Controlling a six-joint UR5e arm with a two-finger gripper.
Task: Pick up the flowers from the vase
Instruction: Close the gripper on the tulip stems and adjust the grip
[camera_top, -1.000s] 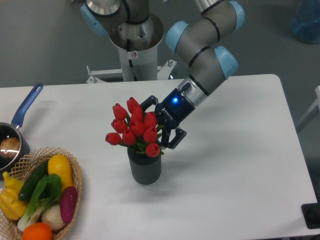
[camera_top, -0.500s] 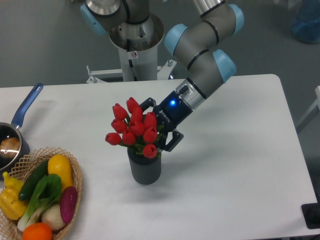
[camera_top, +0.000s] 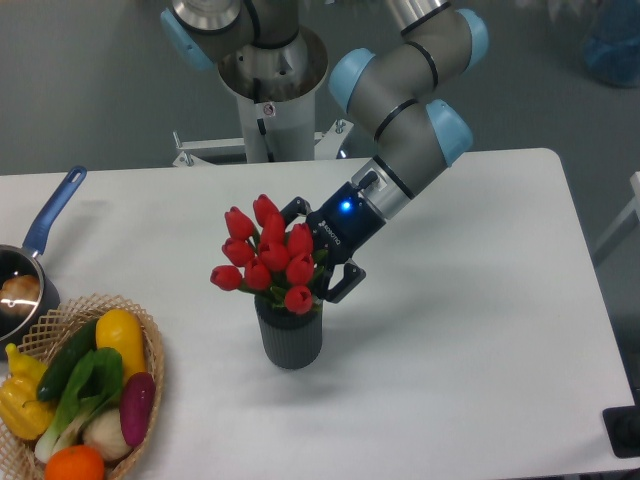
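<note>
The jaws stand spread apart, one finger (camera_top: 291, 209) visible at upper side of the bunch and the other (camera_top: 345, 280) at lower right; the gripper (camera_top: 315, 250) sits just right of frame centre and reaches in from the right. Between the fingers are the right-hand buds of the flowers (camera_top: 266, 256), but if the pads touch them I cannot tell, the buds hide it. The flowers are in the vase (camera_top: 289, 335), which is upright on the white worktop (camera_top: 470, 330), a bit below the centre. A blue light shows on the gripper body, and the grey arm w/ light-blue joints goes up toward the top centre. At lower left is a wicker basket (camera_top: 150, 345) w/ coloured vegetables. At the left edge is a saucepan (camera_top: 40, 235) w/ blue handle, well apart from the vase.
</note>
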